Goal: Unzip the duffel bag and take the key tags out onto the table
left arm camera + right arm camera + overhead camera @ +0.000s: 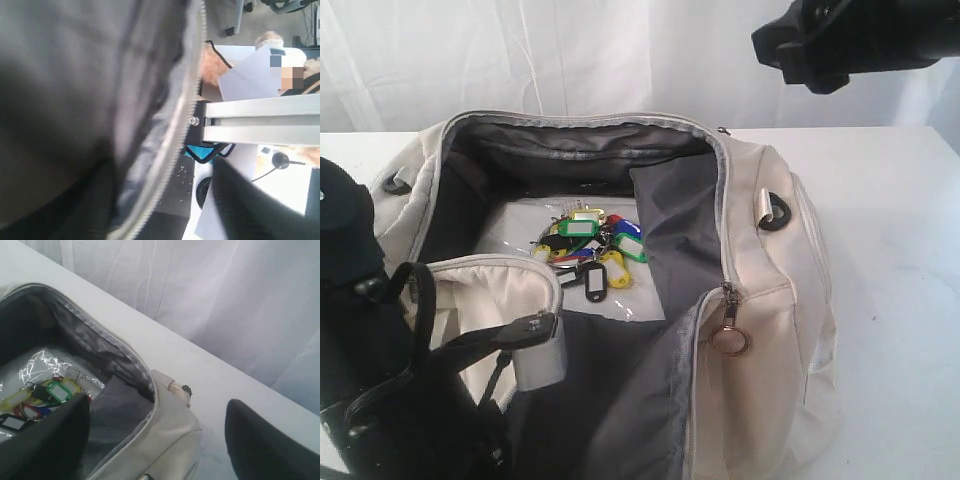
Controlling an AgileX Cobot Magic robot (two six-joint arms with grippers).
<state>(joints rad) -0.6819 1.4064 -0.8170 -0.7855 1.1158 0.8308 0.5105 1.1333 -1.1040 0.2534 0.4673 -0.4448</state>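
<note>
Right fingers (pixel 260 440) gaping wide, left fingers opening, the duffel bag's (pixel 780 300) slack near flap (pixel 490 290) is threatening to cover the key tags (pixel 588 255).

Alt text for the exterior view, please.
A cream duffel bag lies unzipped on a white table, a bunch of coloured key tags inside. The left end effector is at the folded-back flap; the right arm hangs high above.

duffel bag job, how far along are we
Done: the duffel bag is unzipped, its flap folded back. In hand: the left gripper is at the flap's edge; the right gripper is raised, open, empty. Left: the key tags lie inside, none on the table.
</note>
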